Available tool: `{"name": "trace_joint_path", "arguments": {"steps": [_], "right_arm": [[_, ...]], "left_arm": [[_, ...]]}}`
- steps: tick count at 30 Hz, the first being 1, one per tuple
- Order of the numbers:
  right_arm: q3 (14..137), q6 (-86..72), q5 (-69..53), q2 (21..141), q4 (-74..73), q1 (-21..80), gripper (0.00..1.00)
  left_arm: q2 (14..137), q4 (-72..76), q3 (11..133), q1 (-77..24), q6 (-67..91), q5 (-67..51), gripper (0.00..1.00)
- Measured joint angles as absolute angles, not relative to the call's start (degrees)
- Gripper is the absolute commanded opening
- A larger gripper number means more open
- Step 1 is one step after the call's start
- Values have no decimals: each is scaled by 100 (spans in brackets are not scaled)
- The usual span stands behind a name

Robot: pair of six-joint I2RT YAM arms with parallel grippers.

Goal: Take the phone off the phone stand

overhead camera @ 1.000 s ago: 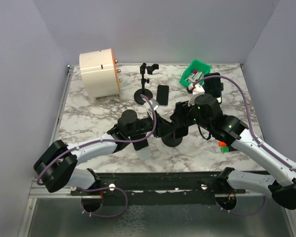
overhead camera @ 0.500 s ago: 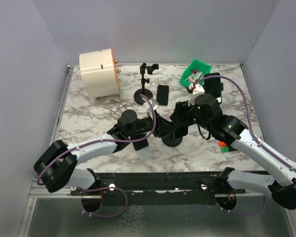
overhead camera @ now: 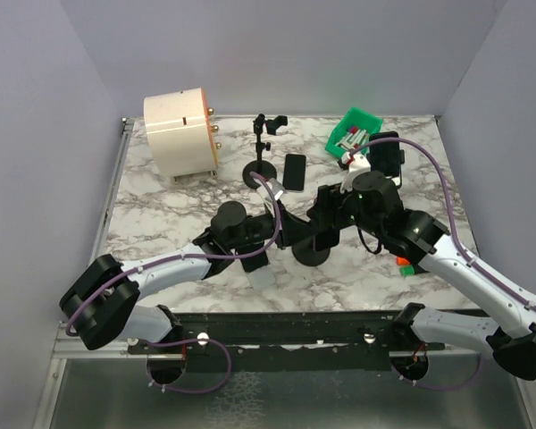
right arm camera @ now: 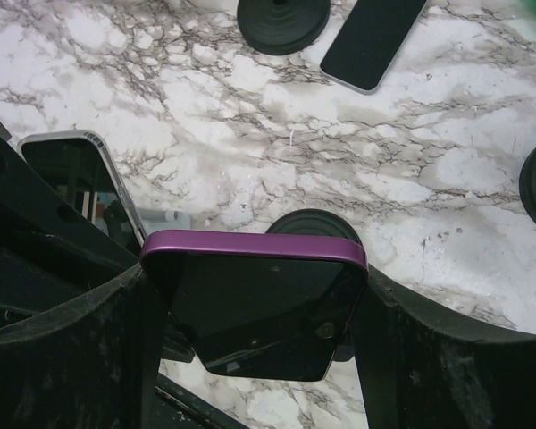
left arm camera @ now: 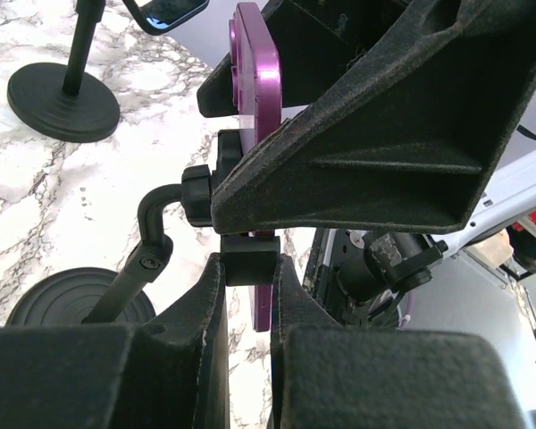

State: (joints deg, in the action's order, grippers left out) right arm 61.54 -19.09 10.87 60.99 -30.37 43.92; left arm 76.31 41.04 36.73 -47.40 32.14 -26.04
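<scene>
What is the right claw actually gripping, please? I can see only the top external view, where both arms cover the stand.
Observer: The right claw has a purple phone between its fingers, one side edge against each.
Operator: Thank you. And where is the left claw?
Observer: The left claw is pinched on the stand's black clamp, below the phone's upper part.
Operator: Is the phone out of that clamp yet?
Observer: No, its purple edge runs down behind the clamp.
</scene>
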Motion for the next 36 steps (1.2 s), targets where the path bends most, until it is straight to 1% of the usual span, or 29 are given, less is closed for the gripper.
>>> {"name": "trace_joint_path", "arguments": {"steps": [19, 36], "right_arm": [[5830, -2016, 958, 5725, -2858, 4460, 1], [5349, -2141, 539, 5175, -2456, 4451, 1]], "left_arm": [[7513, 4797, 3223, -4713, 3653, -2576, 0], [7616, 5404, 3013, -4471, 4294, -3100, 0]]}}
